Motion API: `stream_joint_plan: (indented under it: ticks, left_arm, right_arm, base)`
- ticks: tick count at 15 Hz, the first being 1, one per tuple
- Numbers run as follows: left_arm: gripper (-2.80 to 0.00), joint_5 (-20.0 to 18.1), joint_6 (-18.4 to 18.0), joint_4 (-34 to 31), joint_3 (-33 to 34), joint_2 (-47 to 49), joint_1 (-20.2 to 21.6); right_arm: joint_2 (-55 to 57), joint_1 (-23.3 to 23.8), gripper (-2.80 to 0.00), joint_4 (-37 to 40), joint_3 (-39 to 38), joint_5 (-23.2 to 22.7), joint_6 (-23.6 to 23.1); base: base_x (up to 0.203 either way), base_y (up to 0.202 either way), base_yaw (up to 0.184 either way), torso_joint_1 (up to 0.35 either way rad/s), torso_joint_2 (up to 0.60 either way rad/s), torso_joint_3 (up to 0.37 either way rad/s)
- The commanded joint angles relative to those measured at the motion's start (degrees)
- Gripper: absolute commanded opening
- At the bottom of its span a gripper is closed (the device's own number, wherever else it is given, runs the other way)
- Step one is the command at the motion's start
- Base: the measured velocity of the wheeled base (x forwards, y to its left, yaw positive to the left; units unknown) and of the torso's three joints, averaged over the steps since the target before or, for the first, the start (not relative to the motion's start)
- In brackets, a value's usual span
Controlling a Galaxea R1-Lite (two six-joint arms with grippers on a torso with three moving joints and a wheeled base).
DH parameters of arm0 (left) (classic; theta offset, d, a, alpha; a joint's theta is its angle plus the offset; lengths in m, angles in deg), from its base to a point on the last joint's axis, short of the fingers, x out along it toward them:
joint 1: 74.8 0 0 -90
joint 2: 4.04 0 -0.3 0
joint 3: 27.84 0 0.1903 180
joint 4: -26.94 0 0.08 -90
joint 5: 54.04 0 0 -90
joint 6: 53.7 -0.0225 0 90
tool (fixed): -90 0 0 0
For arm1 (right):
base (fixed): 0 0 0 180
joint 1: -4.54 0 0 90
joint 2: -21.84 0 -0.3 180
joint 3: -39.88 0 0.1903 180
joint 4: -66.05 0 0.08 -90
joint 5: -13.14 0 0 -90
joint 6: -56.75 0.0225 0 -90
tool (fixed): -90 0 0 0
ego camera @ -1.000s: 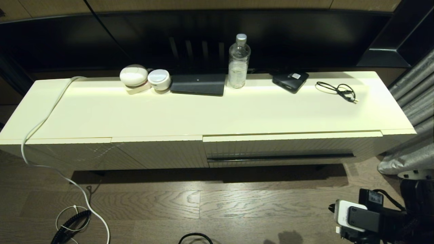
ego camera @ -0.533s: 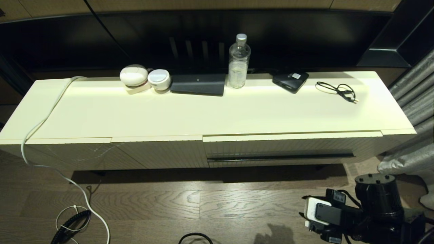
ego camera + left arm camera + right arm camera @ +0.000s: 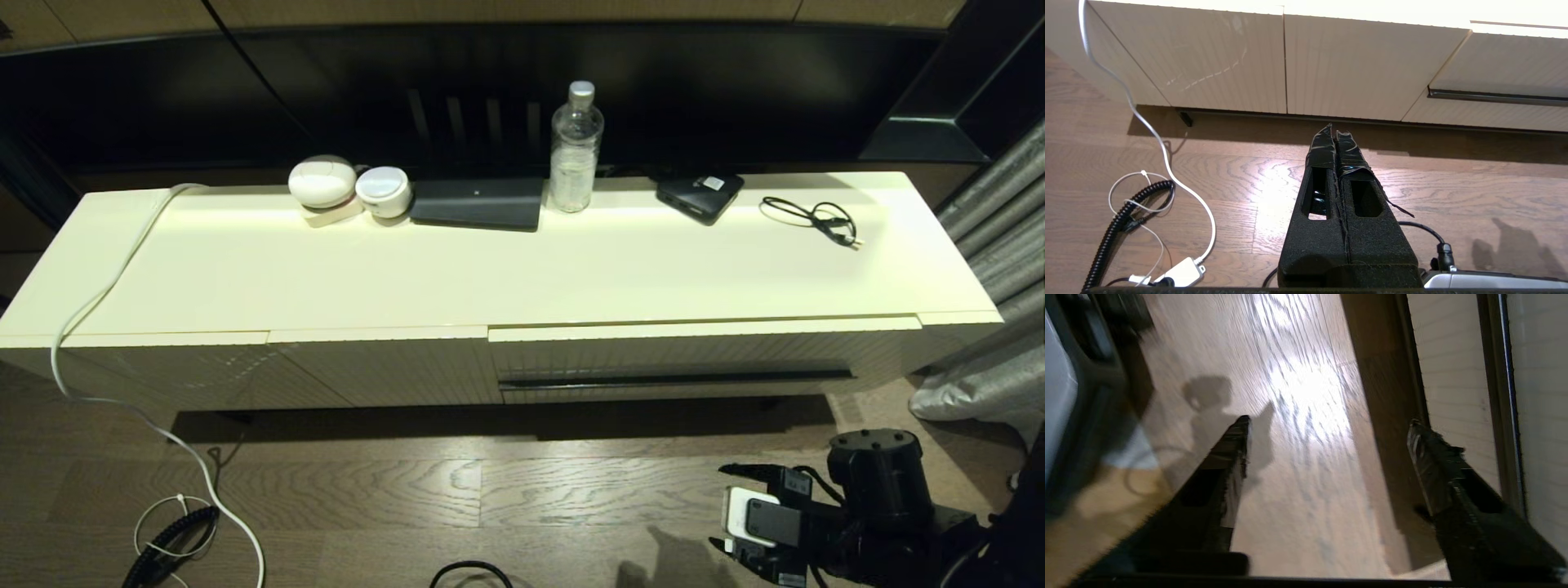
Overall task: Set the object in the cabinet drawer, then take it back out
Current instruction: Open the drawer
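The cabinet drawer [image 3: 678, 355] is closed, its ribbed cream front carrying a long dark handle slot [image 3: 676, 379]. The black umbrella is out of view. My right gripper [image 3: 722, 506] hovers low over the wood floor in front of the drawer's right end, turned sideways, open and empty. In the right wrist view the right gripper [image 3: 1329, 422] has its fingers spread wide over the floor, with the drawer front [image 3: 1453, 375] to one side. In the left wrist view my left gripper [image 3: 1333, 130] is parked above the floor, shut on nothing, facing the plain ribbed panels [image 3: 1355, 65].
On the cabinet top [image 3: 490, 269] stand two white round devices [image 3: 322, 181], a flat black device [image 3: 478, 204], a water bottle [image 3: 575, 151], a small black box with a white label [image 3: 700, 194] and a cable loop [image 3: 812, 216]. White cable [image 3: 122, 392] trails to the floor. Grey curtain [image 3: 988, 327] stands right.
My right arm has moved down and slightly left, its fingers still pointing leftwards. Nothing on the cabinet has moved.
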Motion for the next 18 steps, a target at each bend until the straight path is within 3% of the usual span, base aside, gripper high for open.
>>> stream_joint_plan:
  ticks: [1,5,8,15,18]
  left_arm:
    - [-2.8,0.02,0.04,0.02,0.0,-0.09,-0.07]
    - [-2.8,0.02,0.04,0.02,0.0,-0.09,0.02]
    - [-2.8,0.02,0.04,0.02,0.0,-0.09,0.02]
    - [-2.8,0.02,0.04,0.02,0.0,-0.09,0.02]
    - [-2.8,0.02,0.04,0.02,0.0,-0.09,0.02]
  right_arm:
    - [1.55,1.98,0.0,-0.35,1.1,-0.39,-5.58]
    - [-0.44,3.9,0.0,1.59,2.09,0.74,-13.25]
    - [-0.76,4.65,0.0,4.8,3.85,5.14,-16.47]
    - [-0.62,4.51,0.0,24.37,17.13,9.73,-18.72]
    - [2.1,4.56,0.0,25.16,20.29,10.03,-18.61]
  base:
    - [0.0,0.0,0.0,0.0,0.0,0.0]
    - [0.0,0.0,0.0,0.0,0.0,0.0]
    - [0.0,0.0,0.0,0.0,0.0,0.0]
    - [0.0,0.0,0.0,0.0,0.0,0.0]
    - [0.0,0.0,0.0,0.0,0.0,0.0]
